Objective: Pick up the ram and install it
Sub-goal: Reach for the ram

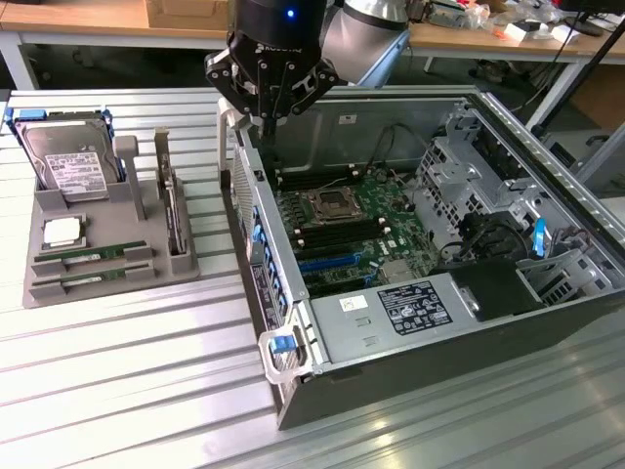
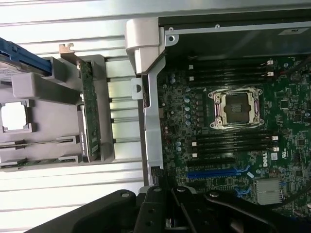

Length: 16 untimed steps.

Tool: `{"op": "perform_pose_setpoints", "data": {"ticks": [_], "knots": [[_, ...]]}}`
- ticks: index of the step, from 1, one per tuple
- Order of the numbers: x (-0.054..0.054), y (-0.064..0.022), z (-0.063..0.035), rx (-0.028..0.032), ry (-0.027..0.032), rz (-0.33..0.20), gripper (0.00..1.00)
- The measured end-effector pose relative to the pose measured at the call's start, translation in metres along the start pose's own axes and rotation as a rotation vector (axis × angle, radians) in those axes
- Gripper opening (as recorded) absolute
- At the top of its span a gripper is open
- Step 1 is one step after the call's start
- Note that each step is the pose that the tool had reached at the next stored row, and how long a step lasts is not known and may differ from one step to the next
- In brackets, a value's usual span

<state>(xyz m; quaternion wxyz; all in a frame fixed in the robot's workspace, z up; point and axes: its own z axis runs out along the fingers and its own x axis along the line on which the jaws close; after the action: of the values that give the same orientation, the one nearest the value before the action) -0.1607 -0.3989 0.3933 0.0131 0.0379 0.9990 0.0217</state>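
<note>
Green ram lies in the grey tray on the table, well apart from the hand; fingers together, empty, over the chassis wall; dropping here risks clipping it.

Tray on counter, at exterior view's left of open case; ram in tray's front slot, hard drive behind.
</note>
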Motion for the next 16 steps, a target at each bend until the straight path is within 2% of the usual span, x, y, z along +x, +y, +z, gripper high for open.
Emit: {"op": "perform_pose_setpoints", "data": {"ticks": [16], "knots": [[0.0052, -0.0004, -0.0001, 0.0000, 0.0000, 0.000, 0.11]]}}
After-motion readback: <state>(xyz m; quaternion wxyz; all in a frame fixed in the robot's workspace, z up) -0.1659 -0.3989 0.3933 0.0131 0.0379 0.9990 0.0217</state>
